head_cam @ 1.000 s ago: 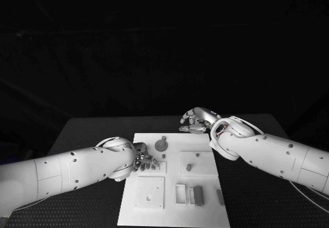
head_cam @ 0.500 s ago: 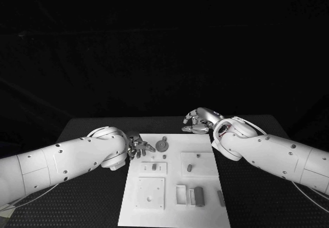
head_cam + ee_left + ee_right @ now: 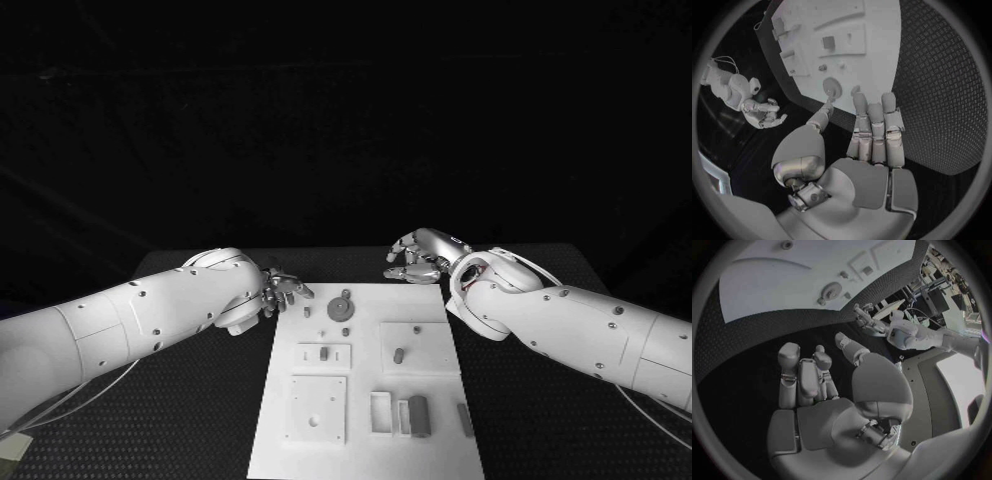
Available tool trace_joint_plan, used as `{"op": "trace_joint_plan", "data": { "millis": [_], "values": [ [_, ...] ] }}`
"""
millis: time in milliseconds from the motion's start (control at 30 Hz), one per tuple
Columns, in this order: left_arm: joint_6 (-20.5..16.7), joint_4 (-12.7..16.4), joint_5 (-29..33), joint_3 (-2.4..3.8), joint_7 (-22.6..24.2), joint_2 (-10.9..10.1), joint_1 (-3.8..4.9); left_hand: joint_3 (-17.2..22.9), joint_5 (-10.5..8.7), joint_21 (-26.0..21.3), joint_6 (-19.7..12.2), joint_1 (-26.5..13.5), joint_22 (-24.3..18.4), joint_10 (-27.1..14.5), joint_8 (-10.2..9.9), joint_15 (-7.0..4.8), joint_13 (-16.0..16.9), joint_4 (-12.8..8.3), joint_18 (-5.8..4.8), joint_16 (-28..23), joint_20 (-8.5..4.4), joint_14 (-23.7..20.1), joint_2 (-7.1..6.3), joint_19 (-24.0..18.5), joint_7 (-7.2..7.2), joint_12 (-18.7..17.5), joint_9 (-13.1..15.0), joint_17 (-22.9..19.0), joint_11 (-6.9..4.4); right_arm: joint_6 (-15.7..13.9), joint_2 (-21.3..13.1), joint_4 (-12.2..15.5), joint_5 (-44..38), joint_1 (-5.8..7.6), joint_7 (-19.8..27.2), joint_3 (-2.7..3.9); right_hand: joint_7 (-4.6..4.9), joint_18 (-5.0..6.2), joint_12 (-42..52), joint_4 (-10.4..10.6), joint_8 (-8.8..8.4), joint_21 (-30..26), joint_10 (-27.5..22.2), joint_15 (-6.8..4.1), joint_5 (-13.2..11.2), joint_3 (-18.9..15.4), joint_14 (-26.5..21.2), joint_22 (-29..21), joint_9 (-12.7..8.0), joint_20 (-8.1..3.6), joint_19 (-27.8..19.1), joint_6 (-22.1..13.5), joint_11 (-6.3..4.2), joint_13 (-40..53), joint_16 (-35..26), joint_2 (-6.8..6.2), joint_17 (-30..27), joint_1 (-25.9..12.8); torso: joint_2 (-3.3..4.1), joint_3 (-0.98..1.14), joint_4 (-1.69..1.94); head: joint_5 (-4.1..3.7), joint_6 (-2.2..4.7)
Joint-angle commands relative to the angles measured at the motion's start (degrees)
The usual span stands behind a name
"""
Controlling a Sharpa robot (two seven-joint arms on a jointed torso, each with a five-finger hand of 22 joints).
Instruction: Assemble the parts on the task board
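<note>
Since the earlier pictures the left hand (image 3: 284, 292) has drawn back across the task board (image 3: 361, 440): a second ago it was low over the small raised block (image 3: 323, 354) on the board's left side, half a second ago it had moved toward the board's far left corner, and now it hangs with its fingertips over that corner and its palm over the dark worktop (image 3: 173, 420). The right hand (image 3: 418, 258) has shifted only slightly and stays beyond the board's far edge. The task board is a white plate lying flat in the middle of the worktop. On it a grey round part (image 3: 340, 306) with a small knob sits near the far edge, a short grey peg (image 3: 397, 353) stands in a raised square plate on the right side, and a larger square plate (image 3: 316, 406) with a small hole lies nearer the robot on the left. Beside that, a grey block (image 3: 418, 413) stands in a slotted holder, and a slim grey piece (image 3: 463, 416) lies near the board's right edge. In the left wrist view the left hand's fingers (image 3: 872, 131) are stretched out side by side, nearly straight, with the thumb reaching apart toward the round part, and they hold nothing. In the right wrist view the right hand's fingers (image 3: 806, 374) are loosely curled with small gaps between them, the thumb set off to one side, and nothing lies in them.
</note>
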Motion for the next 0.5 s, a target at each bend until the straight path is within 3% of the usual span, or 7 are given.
{"op": "trace_joint_plan", "data": {
  "millis": [33,267,500],
  "values": [
    [2.1,-2.7,-0.6,0.02,1.5,1.7,0.05,0.4,-0.21,-0.4,-0.4,-0.1,-0.1,-3.2,-0.6,0.48,-0.3,0.1,0.03,-0.2,0.58,-0.3,-0.62,-0.2,0.31,-0.3,-0.5,-0.4,2.20,0.2,0.1,-0.1,0.0,-0.02,0.4,0.02,0.33,4.90,-0.3,0.1,-0.30,-0.3,-0.5,-0.03,0.1,-0.3,-0.4,0.9,0.1,-0.47,0.1,0.0,-0.02,-0.1,-0.3,0.49,0.1,-0.1,0.04,-0.02,-0.07,-0.03,0.04],
    [3.6,-7.8,-1.9,-0.02,1.8,4.9,0.01,0.8,-0.21,-1.2,-1.6,-0.2,-0.2,-4.2,-2.0,1.11,-0.9,0.4,0.37,-0.4,1.26,-0.9,-0.68,-0.6,1.04,-0.5,-1.5,-1.3,2.86,0.2,0.3,-0.2,0.0,-0.01,0.4,0.02,0.33,4.90,-0.3,0.1,-0.31,-0.3,-0.5,-0.03,0.1,-0.3,-0.4,0.9,0.1,-0.47,0.1,0.0,-0.02,-0.1,-0.3,0.50,0.1,-0.1,0.11,-0.03,-0.17,-0.11,0.01],
    [6.0,-9.5,-2.4,0.00,2.5,5.7,0.00,1.0,-0.17,-1.3,-1.3,-0.1,0.0,-4.3,-2.1,1.20,-1.0,0.5,0.53,-0.2,1.41,-0.8,-0.23,-0.4,1.02,-0.3,-1.7,-1.5,2.88,0.2,0.5,-0.3,0.0,-0.01,0.4,0.02,0.33,4.90,-0.3,0.1,-0.32,-0.3,-0.5,-0.03,0.1,-0.3,-0.4,0.9,0.1,-0.47,0.1,0.0,-0.02,-0.1,-0.3,0.51,0.1,-0.1,0.10,0.00,-0.19,-0.37,-0.12]
  ]
}}
